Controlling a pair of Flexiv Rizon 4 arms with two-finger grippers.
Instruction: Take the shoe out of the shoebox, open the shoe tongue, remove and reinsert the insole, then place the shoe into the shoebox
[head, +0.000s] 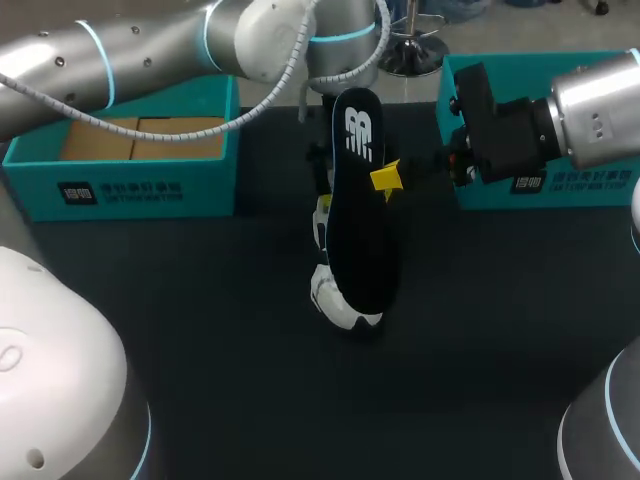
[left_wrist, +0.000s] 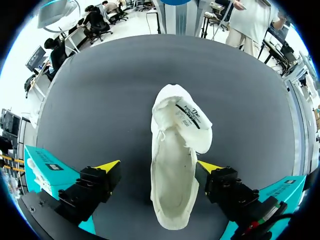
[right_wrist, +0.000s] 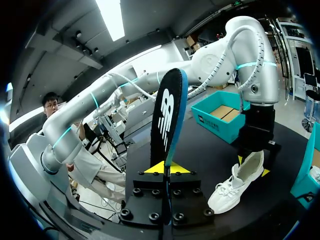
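Shoe (head: 326, 296) 1, toe down | insole (head: 362, 220) 1, raised | teal boxes (head: 150, 188) 2

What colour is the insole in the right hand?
The insole is black with a white logo, clearest in the right wrist view.

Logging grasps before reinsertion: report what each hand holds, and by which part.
Right hand: black insole, pinched at its side edge near the logo. Left hand: nothing; open around the white shoe.
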